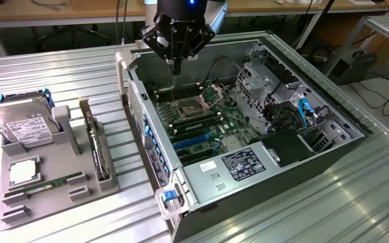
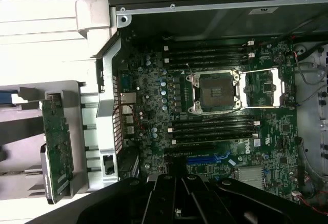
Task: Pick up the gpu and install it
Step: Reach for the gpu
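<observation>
The gpu (image 1: 95,147) stands on its edge in a slot of the grey holder tray (image 1: 59,195), at the exterior view's left of the open computer case (image 1: 275,182). Its silver bracket points toward the far side. In the wrist view the gpu (image 2: 55,144) shows its green board face beside the case wall. My gripper (image 1: 176,70) hangs over the far end of the case above the motherboard (image 1: 201,119), well apart from the gpu. Its fingers are shut with nothing between them. In the wrist view my gripper (image 2: 174,170) points over the motherboard (image 2: 154,106) near a blue slot (image 2: 207,158).
A silver hard drive (image 1: 24,126), a processor chip (image 1: 23,172) and a green RAM stick (image 1: 46,185) also sit in the holder tray. Inside the case are the CPU socket (image 1: 189,107), blue slots (image 1: 194,143), drive cages (image 1: 269,81) and cables. The case walls rise around the motherboard.
</observation>
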